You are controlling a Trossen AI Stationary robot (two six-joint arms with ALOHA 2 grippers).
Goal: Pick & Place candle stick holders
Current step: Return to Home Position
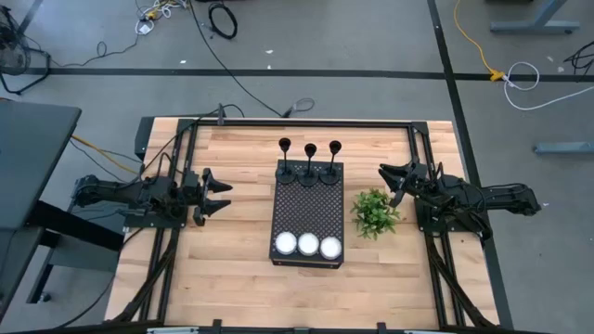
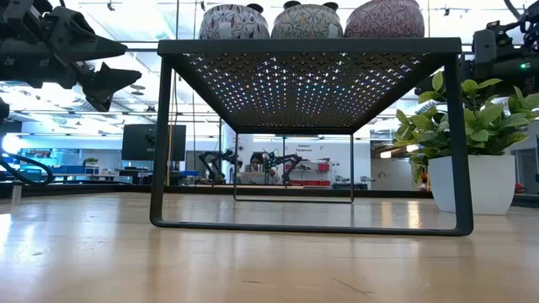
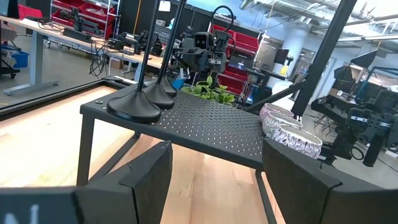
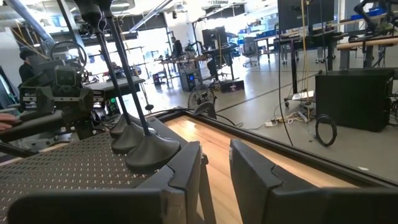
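Observation:
Three matte-black candle stick holders [image 1: 309, 162] stand upright in a row, on their round bases, at the far end of a black perforated stand [image 1: 307, 213]. They also show in the left wrist view [image 3: 134, 106] and the right wrist view [image 4: 152, 149]. My left gripper [image 1: 221, 195] is open and empty, left of the stand and raised above the table. My right gripper [image 1: 390, 181] is open and empty, right of the stand, over the far side of a green plant [image 1: 374, 211].
Three round patterned bowls [image 1: 308, 245] sit at the stand's near end, and they show on top of it in the low view [image 2: 307, 18]. The plant stands in a white pot [image 2: 472, 181] right of the stand. Bare wood lies near and left of the stand.

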